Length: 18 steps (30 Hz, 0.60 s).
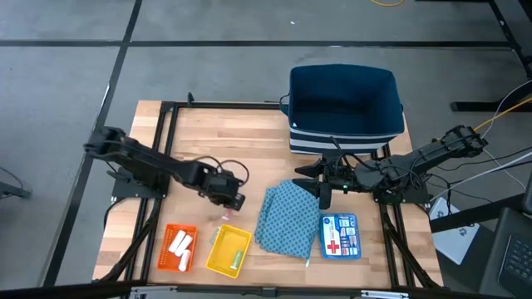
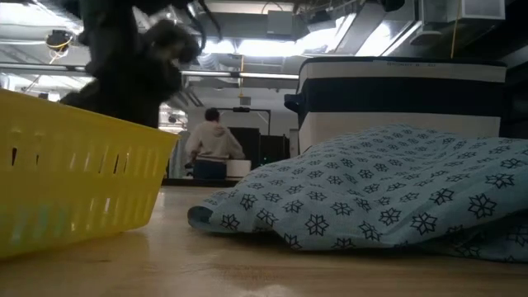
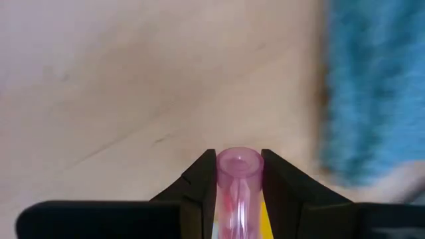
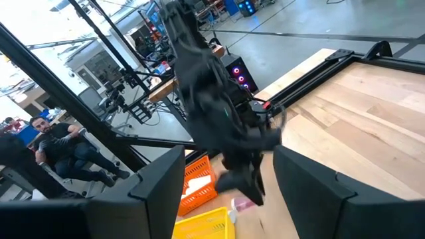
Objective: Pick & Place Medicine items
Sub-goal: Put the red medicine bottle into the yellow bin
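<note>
My left gripper [image 1: 229,202] is shut on a thin pink see-through tube [image 1: 224,214], over bare wood just beyond the yellow tray [image 1: 229,251]. A light-green piece [image 1: 236,256] lies in that tray. White pieces [image 1: 180,246] lie in the orange tray [image 1: 179,247]. A small white stick [image 1: 306,262] lies at the near edge of the blue patterned cloth [image 1: 287,218]. My right gripper [image 1: 322,179] hovers open by the cloth's far right corner, touching nothing. My left gripper pinches the pink tube [image 3: 239,164] between its two fingers [image 3: 202,182], which lie along it. The tube's round end sticks out past the fingertips. The fingers slant down toward the table's near edge, and in the right wrist view the pink tube [image 4: 243,202] shows below them, off the wood.
A dark blue bin [image 1: 345,100] stands at the far edge, and a blue first-aid pouch [image 1: 339,235] lies right of the cloth. There is open wood on the table's far left. People show in the room beyond, one seated person [image 4: 63,149] and another person [image 2: 213,140].
</note>
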Available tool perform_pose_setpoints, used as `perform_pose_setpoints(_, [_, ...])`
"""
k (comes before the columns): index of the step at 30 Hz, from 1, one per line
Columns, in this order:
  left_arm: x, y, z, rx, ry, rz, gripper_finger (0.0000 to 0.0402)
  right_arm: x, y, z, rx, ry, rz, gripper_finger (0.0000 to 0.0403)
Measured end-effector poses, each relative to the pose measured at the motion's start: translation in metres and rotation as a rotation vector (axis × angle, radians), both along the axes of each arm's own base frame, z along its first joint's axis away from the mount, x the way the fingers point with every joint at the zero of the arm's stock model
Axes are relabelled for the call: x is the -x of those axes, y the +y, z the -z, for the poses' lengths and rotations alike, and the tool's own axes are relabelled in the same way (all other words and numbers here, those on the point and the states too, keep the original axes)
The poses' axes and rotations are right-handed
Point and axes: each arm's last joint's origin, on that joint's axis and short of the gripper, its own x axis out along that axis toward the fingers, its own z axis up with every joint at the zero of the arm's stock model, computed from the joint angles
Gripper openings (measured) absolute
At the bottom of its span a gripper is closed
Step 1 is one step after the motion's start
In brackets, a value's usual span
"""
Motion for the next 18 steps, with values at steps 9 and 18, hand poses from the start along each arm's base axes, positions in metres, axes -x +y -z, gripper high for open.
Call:
perform_pose_setpoints(9, [0.026, 0.007, -0.065, -0.025, -0.349, -0.015, 0.0088, 0.0, 0.0, 0.0, 0.0, 0.001, 0.0, 0.0231])
perform_pose_setpoints(18, [0.031, -0.043, -0.069, 0.106, -0.429, 0.237, 0.0088, 0.0, 0.0, 0.0, -0.025, 0.0, 0.001, 0.0231])
